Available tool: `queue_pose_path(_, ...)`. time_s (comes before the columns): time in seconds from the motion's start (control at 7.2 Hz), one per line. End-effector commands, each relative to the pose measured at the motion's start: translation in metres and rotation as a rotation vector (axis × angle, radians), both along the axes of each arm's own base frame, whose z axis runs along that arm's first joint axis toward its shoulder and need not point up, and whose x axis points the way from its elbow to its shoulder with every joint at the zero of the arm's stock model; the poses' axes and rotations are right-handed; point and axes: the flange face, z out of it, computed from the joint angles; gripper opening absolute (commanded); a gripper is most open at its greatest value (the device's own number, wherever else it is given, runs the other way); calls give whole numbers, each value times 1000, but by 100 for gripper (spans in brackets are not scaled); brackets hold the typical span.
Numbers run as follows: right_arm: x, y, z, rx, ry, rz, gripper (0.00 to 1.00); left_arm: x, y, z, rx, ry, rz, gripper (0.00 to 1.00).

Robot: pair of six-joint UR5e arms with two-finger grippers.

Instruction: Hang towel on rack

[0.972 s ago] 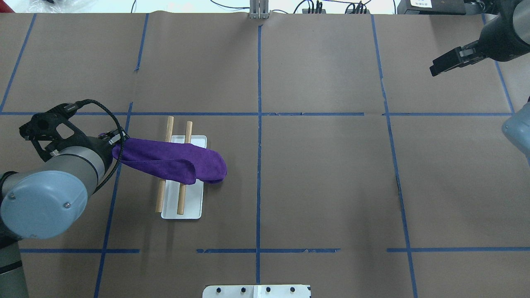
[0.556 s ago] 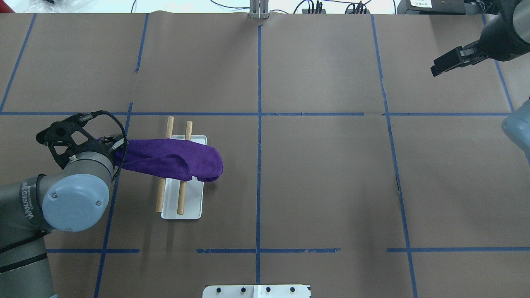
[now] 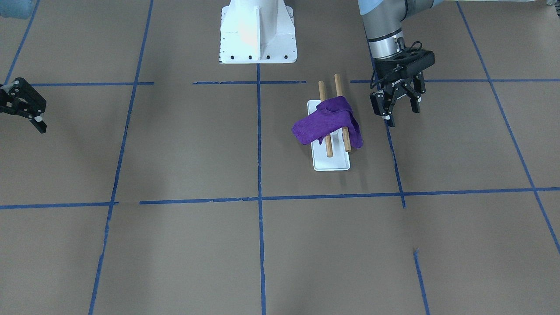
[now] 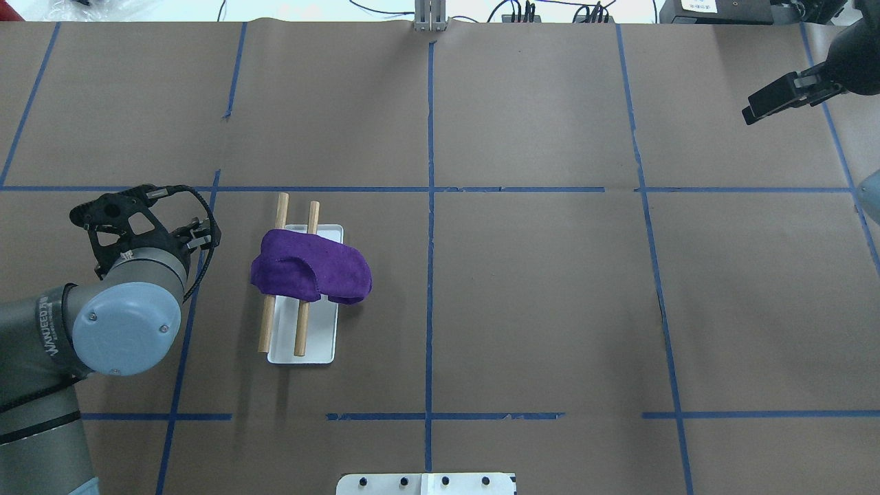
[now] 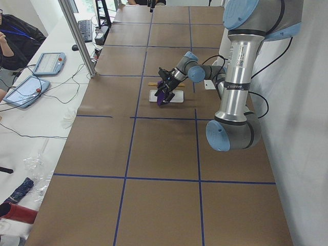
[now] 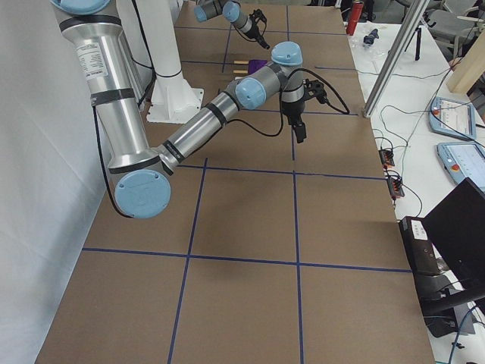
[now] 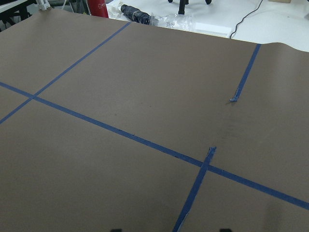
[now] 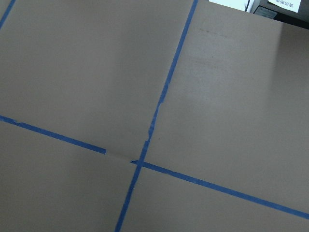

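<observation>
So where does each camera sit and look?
Front: across the brown-paper table, facing the robot's white pedestal; open left pincer beside the fuzzy purple towel on the wooden-rod rack.
Overhead: behind the robot, looking down; left arm, right arm, same towel.
Left side: table's end; left arm nearest.
Right side: other end; right arm nearest.
Left wrist: slanting over taped paper; hardly any body.
Right wrist: likewise.
</observation>
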Motion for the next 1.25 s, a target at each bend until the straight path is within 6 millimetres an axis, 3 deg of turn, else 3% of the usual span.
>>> queue_pose_path(0.0,48,-1,37,-16,112,-96,100,-28,-24,1,-29,-62,201,100)
queue_pose_path(0.14,71,-3,56,-20,146,-134,100,-52,-43,-4,-27,-92,292,100)
queue_pose_path(0.28,99,-3,88,-39,157,-151,100,-73,-61,-3,-28,-122,378,100)
queue_pose_path(0.56,140,0,151,-73,153,-213,100,-142,-105,4,-1,-131,583,100)
queue_pose_path(0.83,180,27,221,-160,109,-212,100,-203,-145,39,-18,-119,751,100)
queue_pose_path(1.11,193,54,282,-280,-10,-179,100,-277,-170,79,-17,-70,863,100)
